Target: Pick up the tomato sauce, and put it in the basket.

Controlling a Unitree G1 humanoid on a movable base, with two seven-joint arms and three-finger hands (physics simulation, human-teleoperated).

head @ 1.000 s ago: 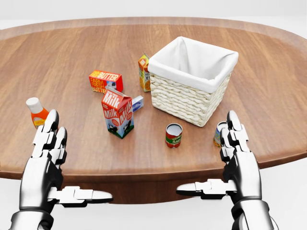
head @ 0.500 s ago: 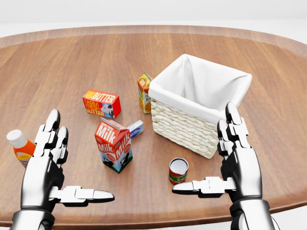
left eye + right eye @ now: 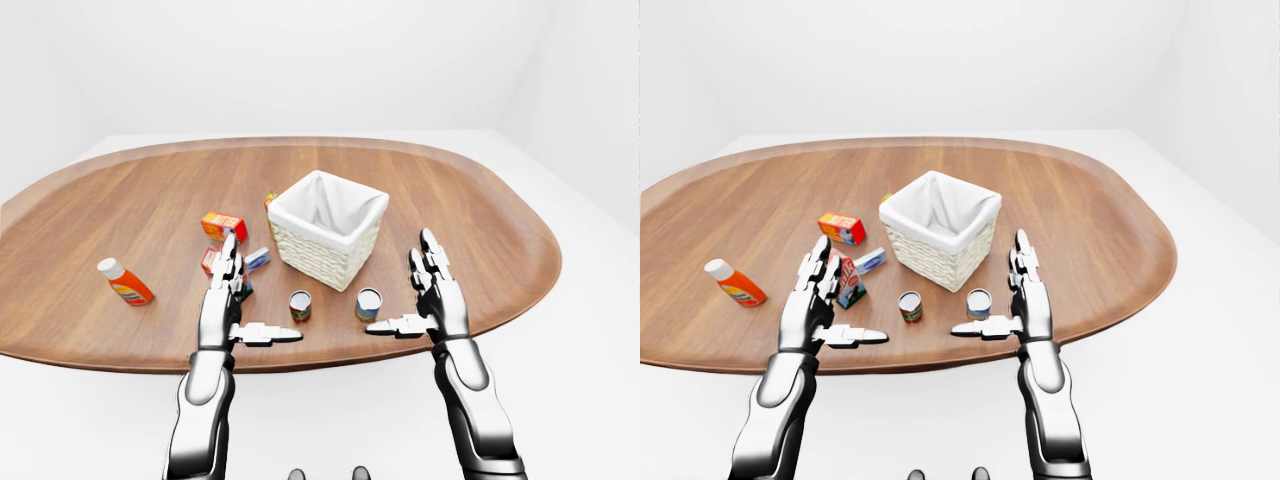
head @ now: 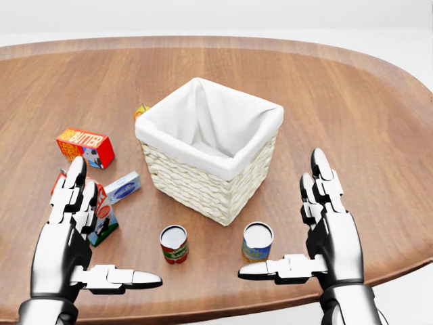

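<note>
**Visitor:** What sits on the oval wooden desk (image 4: 379, 101) right now?

**Attendant:** A white-lined wicker basket (image 4: 210, 157) stands near the middle. On its near side stand two small cans, both upright and apart from the basket: the red-labelled tomato sauce (image 4: 174, 244) to the left, a blue-labelled can (image 4: 257, 242) to the right.

**Visitor:** And the robot's hands?

**Attendant:** Both are raised over the near edge of the desk, palms facing each other. The left hand (image 4: 67, 240) has its fingers (image 4: 73, 184) spread apart, thumb pointing right, and holds nothing. The right hand (image 4: 329, 233) mirrors it, fingers apart, thumb pointing left toward the blue-labelled can, also holding nothing. The two cans lie between the hands; neither is touched.

**Visitor:** What else is there?

**Attendant:** Left of the basket, a milk carton (image 4: 103, 215) partly hidden by the left hand, a small blue-and-white box (image 4: 123, 187) beside it, and a butter box (image 4: 85, 147) farther off. An orange carton (image 4: 141, 110) peeks from behind the basket's far-left corner. An orange bottle (image 3: 124, 282) with a white cap lies well away to the left.
</note>
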